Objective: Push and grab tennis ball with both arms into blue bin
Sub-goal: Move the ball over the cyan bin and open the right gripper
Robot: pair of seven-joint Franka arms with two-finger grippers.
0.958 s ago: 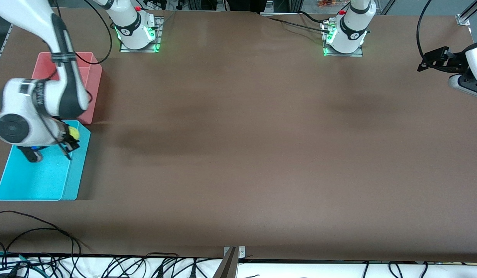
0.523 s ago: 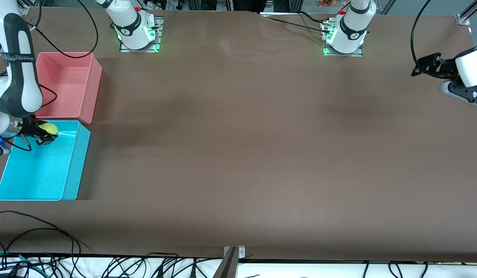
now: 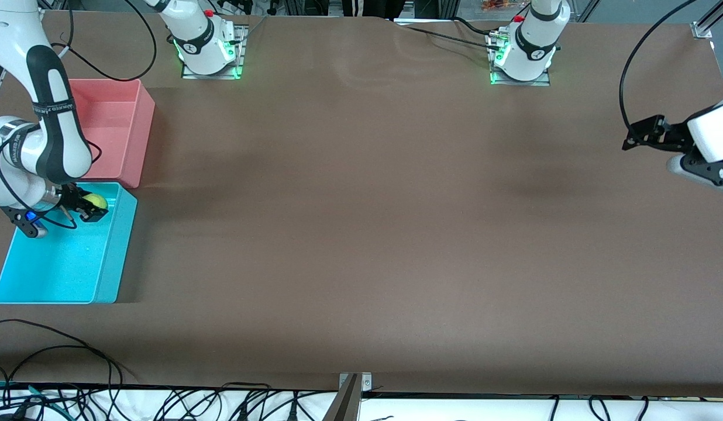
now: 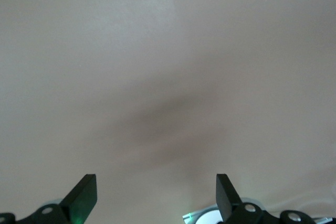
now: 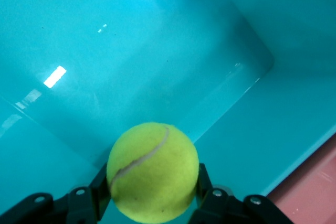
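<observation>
The yellow-green tennis ball [image 3: 96, 201] is clamped between the black fingers of my right gripper [image 3: 91, 209]. The gripper holds it just above the floor of the blue bin [image 3: 112, 257], near the bin's end that lies beside the pink bin. In the right wrist view the ball [image 5: 152, 169] fills my right gripper [image 5: 153, 184], with the bin's cyan floor and corner [image 5: 105, 51] below. My left gripper [image 3: 637, 133] is open and empty, up over bare table at the left arm's end. The left wrist view shows its spread fingers [image 4: 84, 195] over brown table [image 4: 157, 51].
A pink bin [image 3: 140, 126] stands against the blue bin, farther from the front camera; its rim shows in the right wrist view [image 5: 320, 192]. The bins sit at the right arm's end of the brown table [image 3: 361, 204]. Cables [image 3: 57, 351] lie along the near edge.
My right arm has swung its elbow and carried the ball back and forth over the blue bin's end by the pink bin. My left gripper has drifted slightly.
</observation>
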